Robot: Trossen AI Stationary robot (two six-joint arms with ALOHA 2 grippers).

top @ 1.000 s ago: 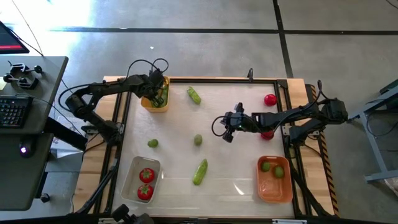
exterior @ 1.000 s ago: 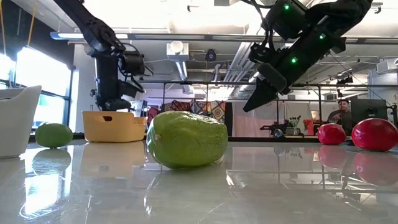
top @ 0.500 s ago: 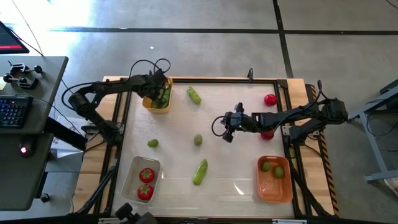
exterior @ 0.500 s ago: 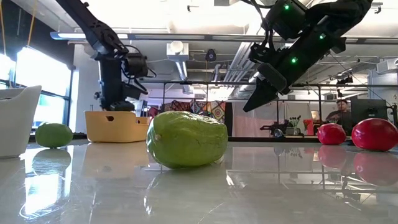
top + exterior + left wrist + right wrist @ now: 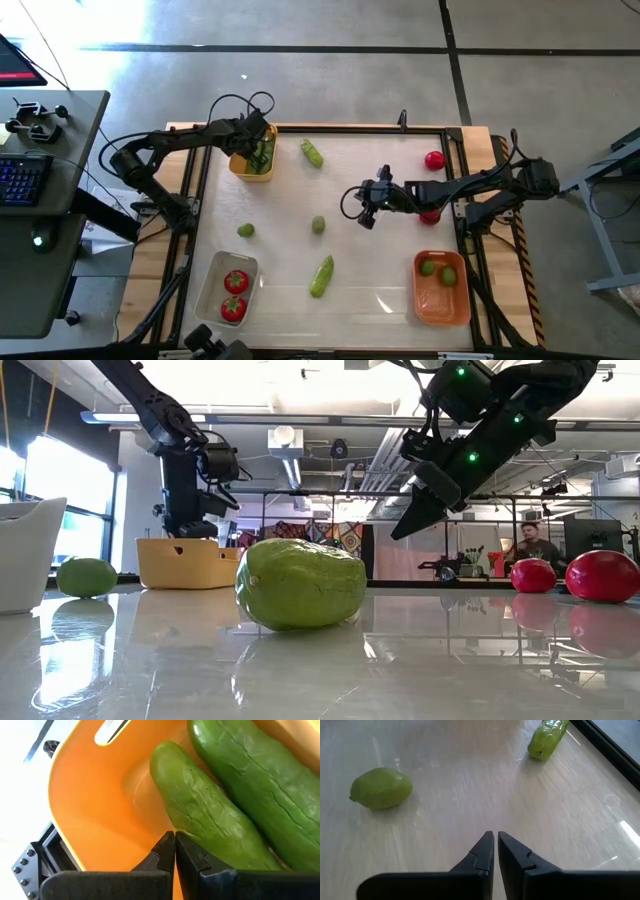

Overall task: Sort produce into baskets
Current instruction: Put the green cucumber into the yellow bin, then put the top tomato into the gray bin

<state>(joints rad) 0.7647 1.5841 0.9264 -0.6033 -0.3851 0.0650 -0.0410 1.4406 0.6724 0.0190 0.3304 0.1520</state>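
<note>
The pale glossy bench (image 5: 380, 215) fills the middle of the high view, with three small plastic baskets on it: a white-grey one (image 5: 213, 297) at lower left holding two red tomatoes, a darker orange one (image 5: 441, 302) at lower right holding two limes, and a yellow-orange one (image 5: 247, 167) at upper left holding two long green cucumbers (image 5: 215, 815).

The loose pieces look light, rigid and smooth, so likely to roll or slip; a cucumber is best pinched across its middle, a round lime (image 5: 318, 226) across its widest part.

The left hand (image 5: 254, 150) sits clenched and empty inside the yellow-orange basket. The right hand (image 5: 366, 209), centre frame, is clenched on nothing above the bench.

No readable writing shows.
</note>
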